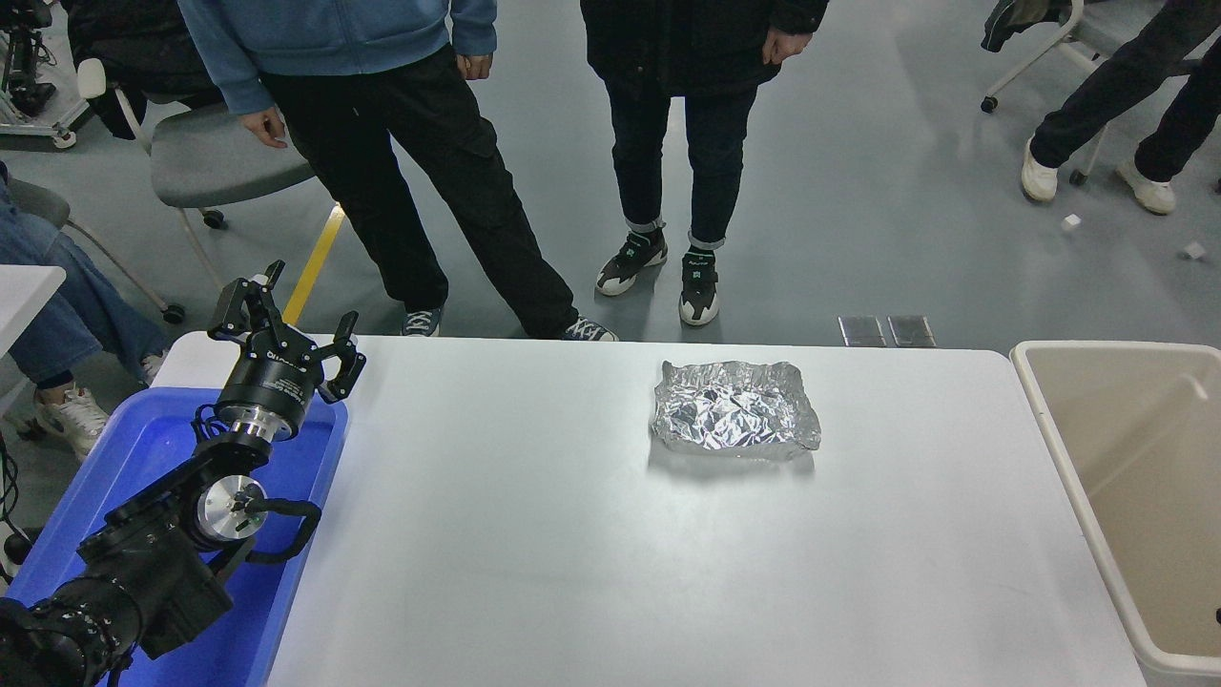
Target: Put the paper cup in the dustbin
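The left arm lies parked at the near left, over the blue plastic tray (153,448) that sits on the left end of the white table (572,572). Its matte black links end in a polished metal wrist ring, and the left gripper (286,320) reaches past the tray's far rim with its fingers spread apart, holding nothing. The tray is glossy, shallow and rectangular with rounded corners.

The right arm is out of view, apart from a tiny dark speck at the right edge over the bin that cannot be identified.

The table's top is smooth and plain, with rounded far corners. Towards its far side, right of centre, lies a crumpled silver foil (734,405), a roughly rectangular wrinkled sheet with ragged edges, shiny and casting a soft shadow on its near side. It is well apart from the gripper.

Just beside the table's right end stands the dustbin (1049,420), a large beige plastic box with rounded corners and a thick pale rim; the part of its smooth inside that shows holds nothing visible. The paper cup cannot be seen anywhere.

Beyond the table's far edge, on the grey floor, two people (401,143) stand in dark trousers, and a grey chair (215,157) sits to their left.
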